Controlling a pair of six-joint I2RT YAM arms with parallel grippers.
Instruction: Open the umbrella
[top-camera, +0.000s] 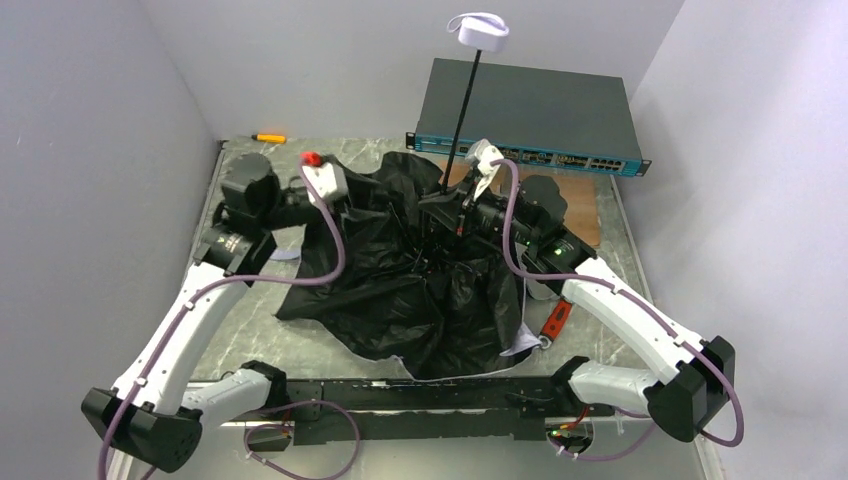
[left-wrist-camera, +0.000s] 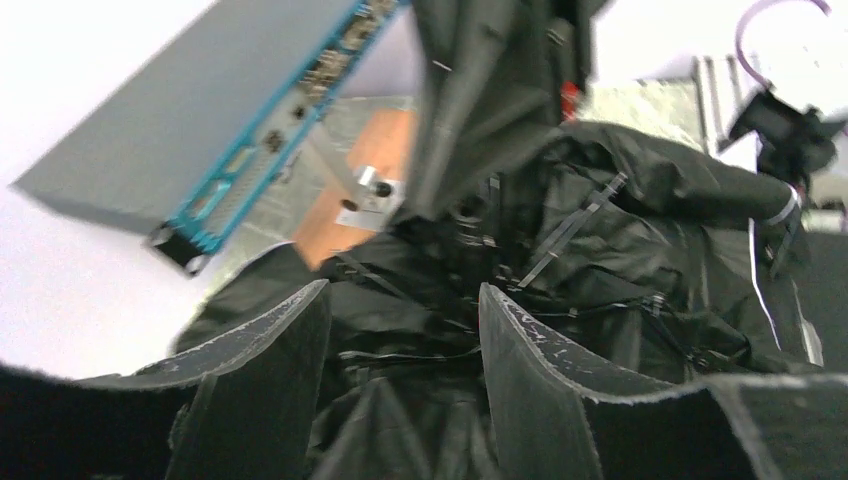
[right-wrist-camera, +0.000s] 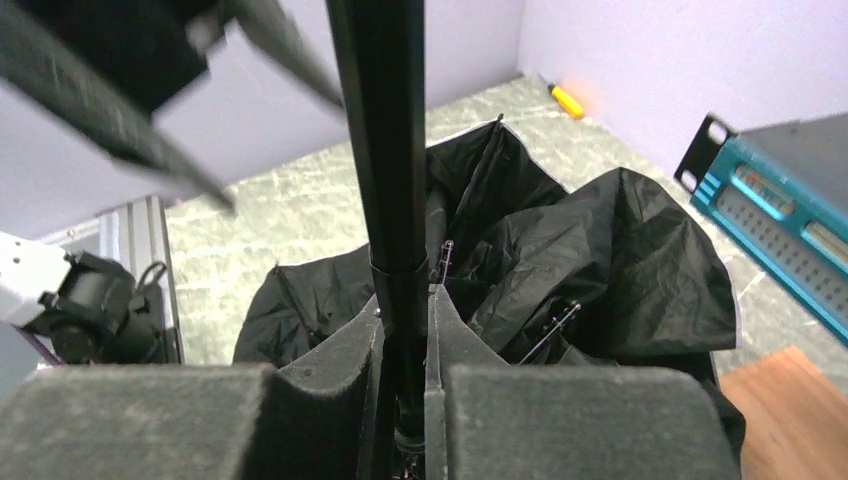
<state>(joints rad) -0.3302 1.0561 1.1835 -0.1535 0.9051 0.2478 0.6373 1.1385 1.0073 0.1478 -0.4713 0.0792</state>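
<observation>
The umbrella is held up over the table with its black canopy (top-camera: 420, 290) crumpled, black face up. Its thin black shaft (top-camera: 463, 110) stands up toward the pale handle (top-camera: 479, 30) at the top. My right gripper (top-camera: 447, 205) is shut on the shaft low down, near the hub; in the right wrist view the shaft (right-wrist-camera: 385, 150) runs up from between the pads (right-wrist-camera: 345, 350). My left gripper (top-camera: 345, 200) is open at the canopy's left edge; in the left wrist view its fingers (left-wrist-camera: 290, 350) stand apart over black fabric and ribs (left-wrist-camera: 560, 240).
A dark grey flat box with a teal front (top-camera: 530, 105) stands at the back right, on a wooden board (left-wrist-camera: 365, 185). An orange pen (top-camera: 268, 137) lies at the back left. A red and black tool (top-camera: 555, 320) lies by the right arm. Walls close in on three sides.
</observation>
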